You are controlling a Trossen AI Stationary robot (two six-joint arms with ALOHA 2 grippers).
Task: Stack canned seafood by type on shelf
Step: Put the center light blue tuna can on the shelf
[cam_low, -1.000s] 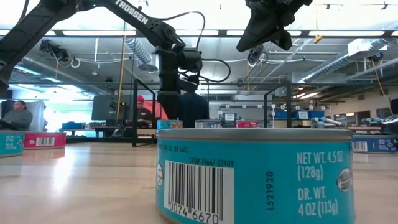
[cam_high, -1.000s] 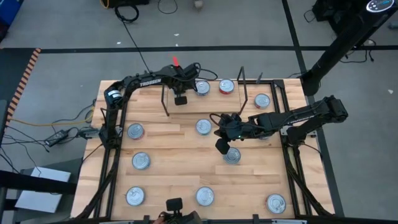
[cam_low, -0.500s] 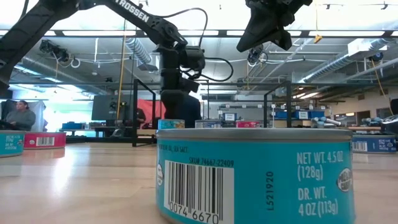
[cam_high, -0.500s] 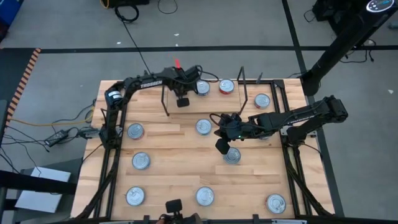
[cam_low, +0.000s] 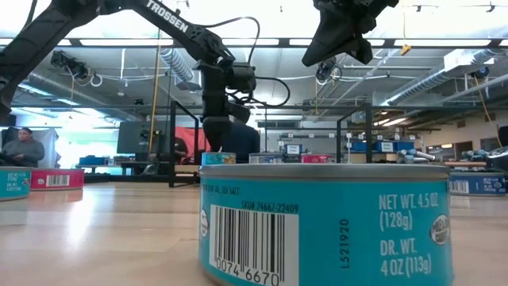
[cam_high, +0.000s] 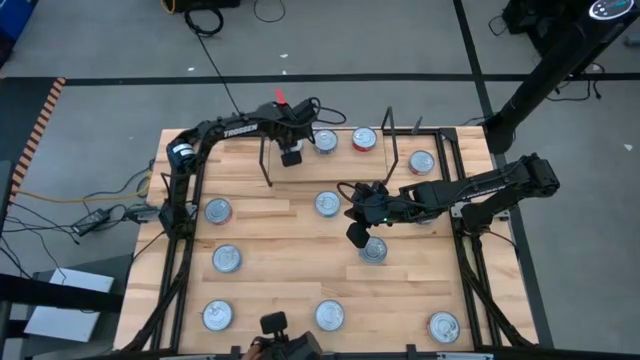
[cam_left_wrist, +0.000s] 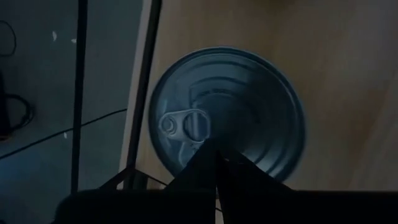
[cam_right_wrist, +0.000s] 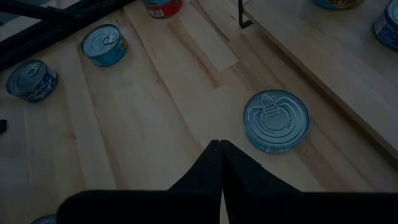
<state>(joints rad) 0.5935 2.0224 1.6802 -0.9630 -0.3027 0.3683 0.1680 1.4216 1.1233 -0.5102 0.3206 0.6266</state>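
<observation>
Several flat round tins of canned seafood lie about the wooden table. On the shelf (cam_high: 343, 149) at the back stand two blue tins (cam_high: 325, 141) and a red tin (cam_high: 363, 139). My left gripper (cam_high: 291, 156) hovers shut by the shelf's left end, just above the left blue tin; the left wrist view shows that tin's silver pull-tab lid (cam_left_wrist: 227, 112) just past the shut fingertips (cam_left_wrist: 214, 157). My right gripper (cam_high: 355, 236) hangs shut and holds nothing, right beside another blue tin (cam_high: 373, 249), whose lid (cam_right_wrist: 275, 119) shows in the right wrist view.
More tins sit at the left (cam_high: 218, 210), centre (cam_high: 327, 204), back right (cam_high: 421, 161) and along the front (cam_high: 329, 315). One blue tin (cam_low: 325, 222) fills the low view. Black wire uprights (cam_high: 267, 165) stand at the shelf's ends. Black frame rails (cam_high: 470, 265) border the table.
The left gripper has shifted slightly back and forth near the shelf's left end, ending a little farther back. The right arm has not moved.
</observation>
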